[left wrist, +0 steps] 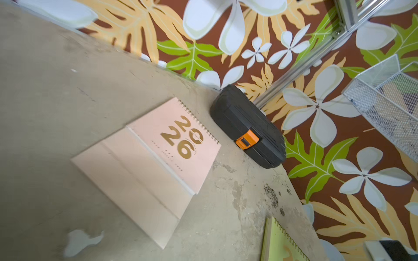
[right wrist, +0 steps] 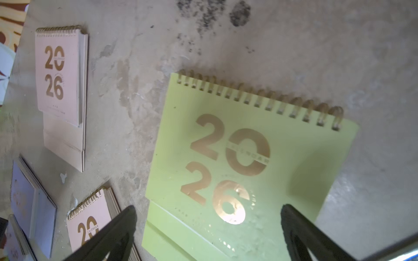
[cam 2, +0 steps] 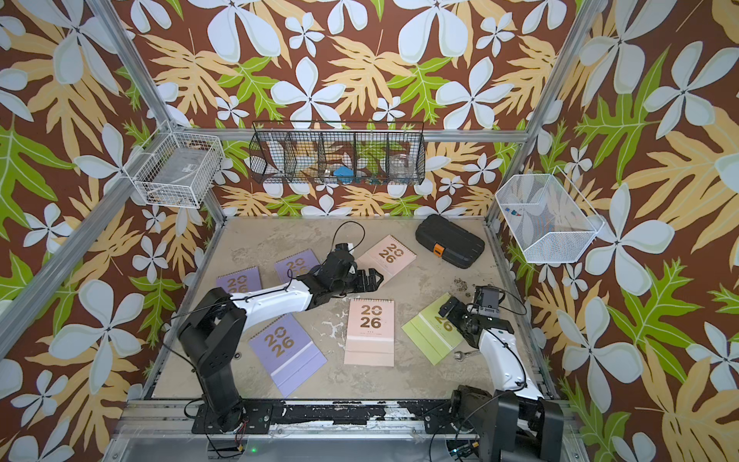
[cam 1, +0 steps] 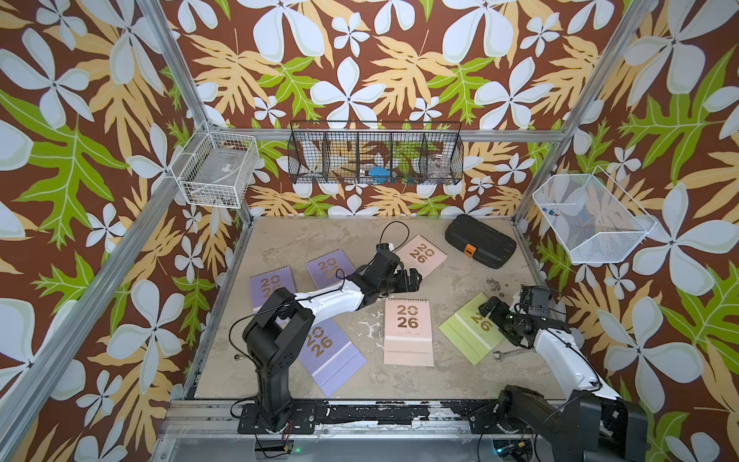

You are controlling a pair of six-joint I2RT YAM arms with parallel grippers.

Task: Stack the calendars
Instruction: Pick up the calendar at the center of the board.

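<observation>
Six calendars (cam 1: 408, 332) lie flat, unstacked. Right gripper (right wrist: 209, 209), spread and empty, hovers over the light green calendar (right wrist: 237, 158) at four o'clock, probably to grasp it; left gripper (cam 1: 414, 278), also spread, faces the one-o'clock pale pink calendar (left wrist: 158, 153).

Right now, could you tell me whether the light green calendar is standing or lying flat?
Lying flat: the light green calendar rests cover-up on the table.
</observation>
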